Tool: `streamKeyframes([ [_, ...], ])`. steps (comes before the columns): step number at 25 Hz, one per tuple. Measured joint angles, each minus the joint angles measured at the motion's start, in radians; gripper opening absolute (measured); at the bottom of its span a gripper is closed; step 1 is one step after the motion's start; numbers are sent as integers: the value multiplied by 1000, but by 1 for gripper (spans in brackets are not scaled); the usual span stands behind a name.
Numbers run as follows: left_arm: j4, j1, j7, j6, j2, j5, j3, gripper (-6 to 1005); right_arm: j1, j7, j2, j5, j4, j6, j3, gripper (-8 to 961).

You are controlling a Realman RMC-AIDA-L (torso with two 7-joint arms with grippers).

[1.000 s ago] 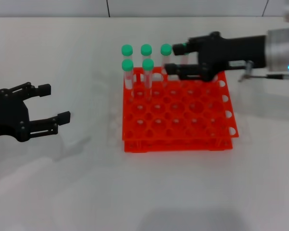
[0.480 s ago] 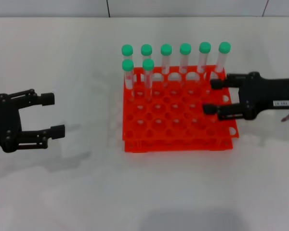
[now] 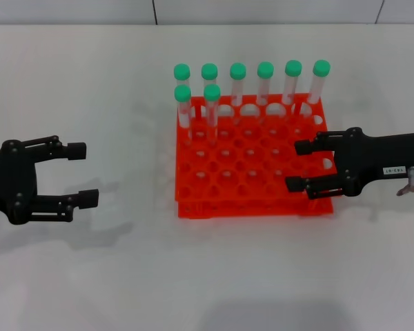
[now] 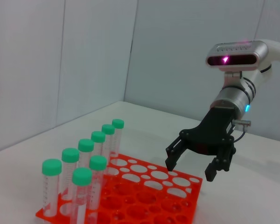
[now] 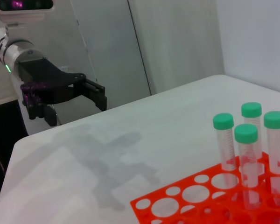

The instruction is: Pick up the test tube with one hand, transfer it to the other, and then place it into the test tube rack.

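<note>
Head view, rack [image 3: 252, 165] holding eight tubes, both grippers [image 3: 83, 174] [image 3: 298, 165] open, empty

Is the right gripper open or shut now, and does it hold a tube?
Open and empty. The right gripper has its two fingers spread apart over the test tube rack, with nothing between them.

The unlabelled black two-finger left gripper [image 3: 83, 173] hangs with its fingers spread wide apart and empty, pointing across toward the other arm; its silver-white cylindrical wrist shows a green light in the right wrist view. The black two-finger right gripper [image 3: 297, 165], bearing a small white printed label, points back toward it, jaws likewise parted and holding nothing, below a silver wrist with a blue light.
</note>
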Motion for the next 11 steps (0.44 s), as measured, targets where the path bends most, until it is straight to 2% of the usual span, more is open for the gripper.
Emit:
streamKeyframes([
  [11, 5, -2, -3, -5, 1, 1, -1, 866, 1, -2, 0, -2, 1, 4, 5, 790],
])
